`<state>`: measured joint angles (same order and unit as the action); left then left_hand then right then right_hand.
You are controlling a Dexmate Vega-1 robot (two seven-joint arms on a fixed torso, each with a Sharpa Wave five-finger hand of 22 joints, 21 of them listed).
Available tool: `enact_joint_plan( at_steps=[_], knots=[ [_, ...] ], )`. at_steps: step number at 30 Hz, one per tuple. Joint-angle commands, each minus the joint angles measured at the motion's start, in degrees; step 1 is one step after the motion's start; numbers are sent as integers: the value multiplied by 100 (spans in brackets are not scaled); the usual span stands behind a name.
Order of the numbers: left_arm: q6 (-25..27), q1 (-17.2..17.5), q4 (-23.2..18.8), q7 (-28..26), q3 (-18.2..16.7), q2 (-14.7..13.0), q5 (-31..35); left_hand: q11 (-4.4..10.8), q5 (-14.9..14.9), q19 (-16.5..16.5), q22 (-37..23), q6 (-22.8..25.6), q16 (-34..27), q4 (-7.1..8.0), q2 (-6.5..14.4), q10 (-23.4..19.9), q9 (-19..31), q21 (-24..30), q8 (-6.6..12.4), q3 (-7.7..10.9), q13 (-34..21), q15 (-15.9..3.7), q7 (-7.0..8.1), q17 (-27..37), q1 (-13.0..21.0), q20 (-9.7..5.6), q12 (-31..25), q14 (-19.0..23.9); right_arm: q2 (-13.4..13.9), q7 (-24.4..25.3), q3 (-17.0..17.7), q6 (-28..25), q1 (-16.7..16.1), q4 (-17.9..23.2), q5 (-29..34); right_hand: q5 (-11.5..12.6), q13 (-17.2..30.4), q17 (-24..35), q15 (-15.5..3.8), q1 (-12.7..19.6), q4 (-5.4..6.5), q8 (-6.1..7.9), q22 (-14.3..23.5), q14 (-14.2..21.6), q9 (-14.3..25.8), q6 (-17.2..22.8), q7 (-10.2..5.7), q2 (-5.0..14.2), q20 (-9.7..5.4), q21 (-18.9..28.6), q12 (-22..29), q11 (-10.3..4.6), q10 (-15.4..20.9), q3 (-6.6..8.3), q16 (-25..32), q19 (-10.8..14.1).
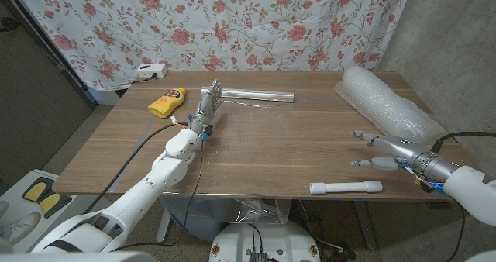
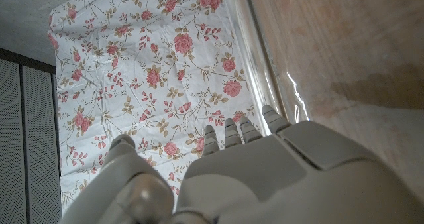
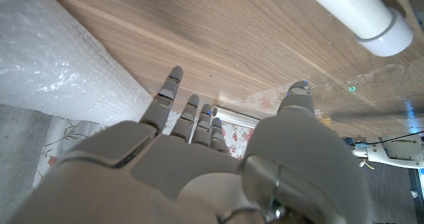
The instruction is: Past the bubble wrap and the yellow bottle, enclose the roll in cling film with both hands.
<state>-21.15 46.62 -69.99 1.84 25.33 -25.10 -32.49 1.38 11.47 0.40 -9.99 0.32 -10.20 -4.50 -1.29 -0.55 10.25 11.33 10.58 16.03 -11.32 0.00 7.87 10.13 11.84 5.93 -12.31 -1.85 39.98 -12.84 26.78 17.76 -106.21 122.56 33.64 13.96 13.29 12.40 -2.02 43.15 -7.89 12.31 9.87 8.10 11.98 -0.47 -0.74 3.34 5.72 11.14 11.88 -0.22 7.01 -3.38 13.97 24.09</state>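
The long wooden table (image 1: 294,149) is taking up most of the scene, and a rose-patterned curtain (image 1: 232,22) is hanging behind its far edge. A sheet of clear cling film is lying stretched over the tabletop from the far side toward the near edge, glinting faintly; its near end (image 1: 256,212) is hanging crumpled over the table's front edge. At the far right of the table a big rolled bundle of white bubble wrap (image 1: 387,107) is lying at an angle. At the far middle, the long silvery cling film dispenser roll (image 1: 252,95) is lying crosswise.

The robot's left arm is reaching far across the table, and its left hand (image 1: 208,107) is sitting at the dispenser roll's left end, fingers extended toward the film; I cannot tell whether it is gripping anything. In the left wrist view that hand's fingers (image 2: 228,132) are lying close together beside the shiny film edge.

The right hand (image 1: 381,152) is hovering near the bubble wrap with its fingers spread apart and holding nothing.

The yellow squeeze bottle (image 1: 168,101) is lying on its side at the far left. The white cylindrical roll (image 1: 346,187) is lying near the front edge, just in front of the right hand and not touching it.
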Motion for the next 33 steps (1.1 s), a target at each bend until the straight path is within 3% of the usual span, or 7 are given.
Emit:
enact_joint_plan(
  at_steps=[1,4,23,27,33],
  knots=[
    [16,24,-36,-37,8,-29,41,16,41,-13,-17,35,-54,-13,3,-53,9,-21,23,-23,-13,6,12,20,-52,-20,-27,-16,-100,-12,60,13,-153,64,193,9,19,9,-356,63,-11,60,0,6,12,57,-62,8,14,-26,40,-85,97,45,7,-10],
    [16,29,-31,-24,14,-23,32,29,43,-14,-17,70,-54,-16,11,-63,9,-21,35,-23,-13,3,77,19,-52,-23,-30,-14,-155,-2,92,-9,-205,103,247,8,17,4,-291,68,-2,50,0,-191,6,53,2,4,14,-53,48,-84,128,50,-76,-97],
    [-13,118,-72,-85,2,11,4,18,49,-20,-16,22,-51,-24,29,-69,8,-22,14,-29,-13,14,34,19,-54,-31,-30,-17,-320,-220,266,-125,-434,314,445,5,21,1,-261,55,30,147,-1,-167,5,350,-99,15,85,-67,78,-73,226,60,-69,-229],
    [7,119,-66,-43,9,-5,-9,16,51,-16,-16,-328,-52,-35,37,-73,6,-19,-93,-36,-13,13,64,19,-55,-35,-28,-15,-341,-243,268,-107,-484,335,530,5,22,1,-289,56,33,145,-1,-126,4,355,-93,15,83,-58,83,-77,244,61,-53,-220],
    [0,116,-89,-52,9,-5,0,27,52,-13,-16,-354,-52,-38,41,-80,5,-17,-83,-38,-13,2,70,19,-54,-34,-29,-12,-391,-225,253,-107,-527,364,642,6,23,-1,-321,69,30,140,-2,-77,4,359,-88,15,79,-47,95,-55,280,68,-36,-205]
  ],
)
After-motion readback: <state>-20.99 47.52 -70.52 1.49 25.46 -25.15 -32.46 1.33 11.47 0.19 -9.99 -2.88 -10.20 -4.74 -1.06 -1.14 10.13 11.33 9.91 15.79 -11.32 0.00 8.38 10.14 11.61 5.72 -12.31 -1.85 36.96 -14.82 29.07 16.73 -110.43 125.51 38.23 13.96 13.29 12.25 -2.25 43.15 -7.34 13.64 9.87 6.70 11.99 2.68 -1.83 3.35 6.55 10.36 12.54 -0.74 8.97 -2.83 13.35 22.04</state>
